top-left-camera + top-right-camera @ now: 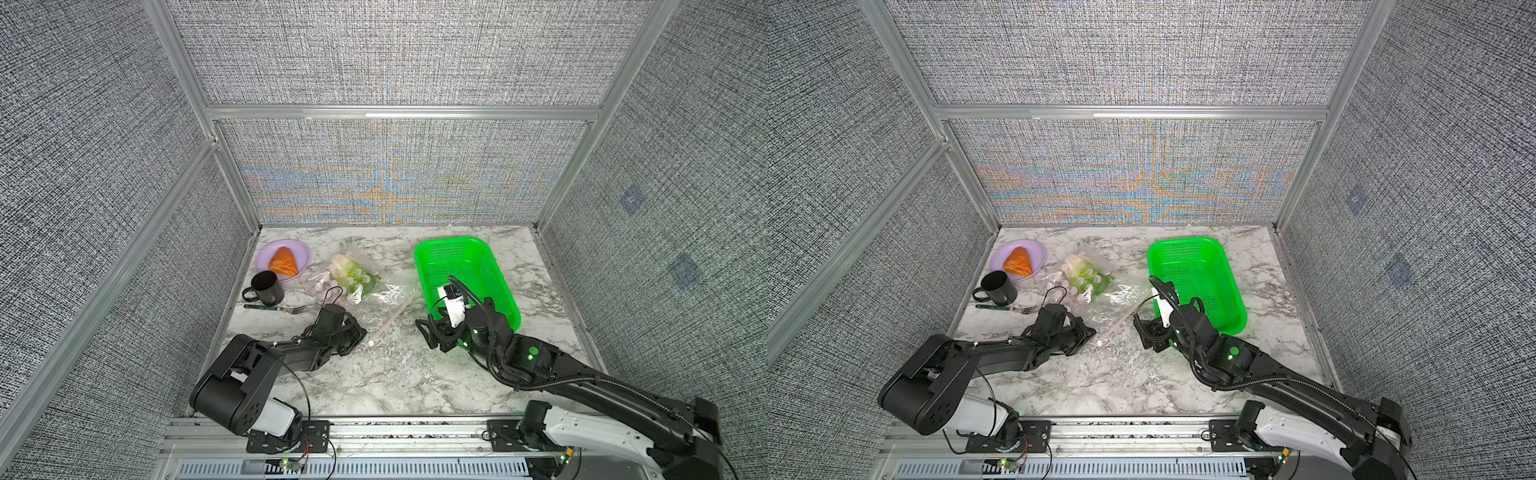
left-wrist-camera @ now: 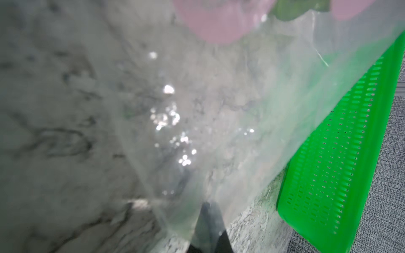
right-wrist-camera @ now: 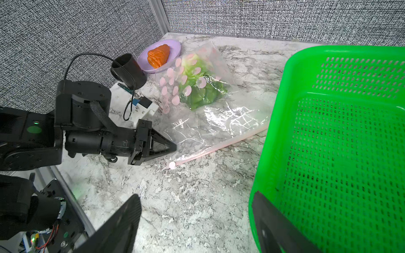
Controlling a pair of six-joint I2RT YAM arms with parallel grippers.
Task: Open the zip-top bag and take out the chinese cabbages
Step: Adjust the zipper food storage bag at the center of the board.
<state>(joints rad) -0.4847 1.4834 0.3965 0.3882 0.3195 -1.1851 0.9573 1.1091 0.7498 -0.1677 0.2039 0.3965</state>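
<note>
The zip-top bag [image 1: 380, 301] [image 1: 1113, 301] [image 3: 221, 124] lies crinkled on the marble, its pale pink zip strip [image 3: 219, 147] along the near edge. The chinese cabbages [image 1: 354, 277] [image 1: 1087, 277] [image 3: 198, 89] show as one leafy green head inside the bag, at its far end. My left gripper [image 1: 363, 332] [image 1: 1093, 332] [image 3: 173, 146] [image 2: 208, 211] is shut on the bag's near-left plastic edge, and film drapes over its fingers in the left wrist view. My right gripper [image 1: 428, 336] [image 1: 1143, 329] [image 3: 196, 197] hovers open over bare marble beside the basket, holding nothing.
A green mesh basket [image 1: 465, 243] [image 1: 1183, 242] [image 3: 282, 87] [image 2: 328, 175] stands at the right, close to my right arm. At the far left are a purple plate [image 1: 301, 249] with an orange pastry [image 1: 283, 262], a black mug [image 1: 266, 287] and a fork [image 1: 274, 308]. Fabric walls enclose the table.
</note>
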